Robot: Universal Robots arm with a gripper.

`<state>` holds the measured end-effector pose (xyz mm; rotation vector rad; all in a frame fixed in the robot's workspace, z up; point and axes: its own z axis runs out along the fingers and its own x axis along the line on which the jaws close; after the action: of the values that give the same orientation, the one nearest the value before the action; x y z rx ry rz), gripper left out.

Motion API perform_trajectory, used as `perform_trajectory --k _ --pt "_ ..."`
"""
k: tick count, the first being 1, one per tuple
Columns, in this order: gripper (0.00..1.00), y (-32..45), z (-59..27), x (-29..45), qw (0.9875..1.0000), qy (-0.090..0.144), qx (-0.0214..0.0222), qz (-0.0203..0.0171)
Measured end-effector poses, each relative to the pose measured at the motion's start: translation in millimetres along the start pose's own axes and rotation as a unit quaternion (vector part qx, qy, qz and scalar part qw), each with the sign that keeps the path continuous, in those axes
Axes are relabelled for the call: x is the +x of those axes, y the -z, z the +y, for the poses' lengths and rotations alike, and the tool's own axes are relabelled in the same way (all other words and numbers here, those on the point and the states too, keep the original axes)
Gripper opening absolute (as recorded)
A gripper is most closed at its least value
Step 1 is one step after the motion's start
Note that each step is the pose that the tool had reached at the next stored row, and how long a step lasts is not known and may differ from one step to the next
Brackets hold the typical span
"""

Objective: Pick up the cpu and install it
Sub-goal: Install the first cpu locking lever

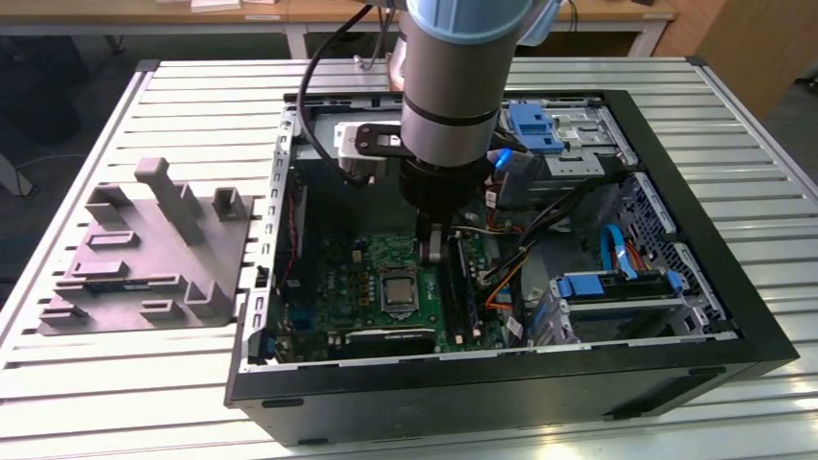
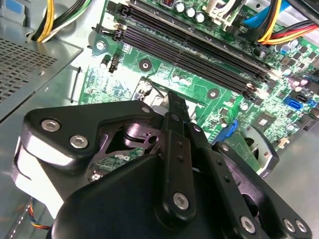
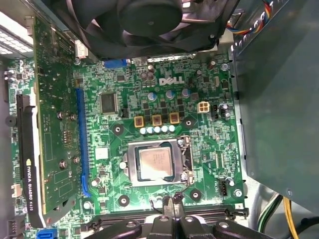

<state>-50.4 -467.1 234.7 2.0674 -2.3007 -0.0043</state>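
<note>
The cpu [image 3: 155,163] was seen already lying in the silver socket frame [image 3: 130,165] near the middle of the green motherboard [image 3: 212,149], its pale metal top facing up and its edges parallel to the frame. In the exterior view the gripper [image 1: 435,251] was held low inside the open computer case [image 1: 754,331], just to the far side of the socket and slightly towards the exterior view's right. It was above the board and, as far as could be judged, not touching the chip. In both wrist views the fingers [image 2: 177,107] were pressed together with nothing seen between them, so the tool was taken to be closed and empty.

The placing itself was judged to be done, with the seating the point to be watched. The chip had to be checked for lying flat and square in its recess, with no corner riding up on the frame. Any contact from the closed tips was best kept light, vertical and centred on the metal top, since a sideways push could drag the chip across the socket. The black memory slots [image 2: 189,47] lay close beside the fingers, and the graphics card [image 3: 55,124] stood further off. The grey plastic fixture [image 1: 141,259] lay on the slatted table [image 1: 128,402], well apart from the case on the exterior view's left.
</note>
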Motion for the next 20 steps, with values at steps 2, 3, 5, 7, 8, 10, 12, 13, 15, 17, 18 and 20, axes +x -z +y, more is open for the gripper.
perform_trajectory --k 2,3,5,7,8,10,12,13,15,17,18,20 --pt "0.11 -0.3 0.0 0.0 1.0 0.003 0.0002 0.0007" --pt "0.11 -0.6 0.0 0.2 1.0 0.005 0.0003 0.0012" --pt "0.11 -1.5 0.0 0.7 1.0 0.008 0.0005 0.002" --pt "0.11 -2.8 -0.2 1.5 0.9999 0.011 0.0006 0.0024" --pt "0.11 -3.2 -0.3 2.1 0.9999 0.012 0.0007 0.0026" --pt "0.11 -3.9 -0.3 3.4 0.9999 0.014 0.0008 0.0031" --pt "0.11 -4.4 -0.3 5.0 0.9999 0.016 0.0009 0.0036" --pt "0.11 -4.7 -0.3 5.9 0.9999 0.016 0.0009 0.0038" --pt "0.11 -5.7 -0.5 7.5 0.9998 0.018 0.001 0.0042" --pt "0.11 -6.7 -0.7 9.1 0.9998 0.019 0.0011 0.0045" --pt "0.11 -7.0 -0.8 10.0 0.9998 0.02 0.0012 0.0047" --pt "0.11 -8.0 -1.0 11.7 0.9998 0.022 0.0012 0.0051"
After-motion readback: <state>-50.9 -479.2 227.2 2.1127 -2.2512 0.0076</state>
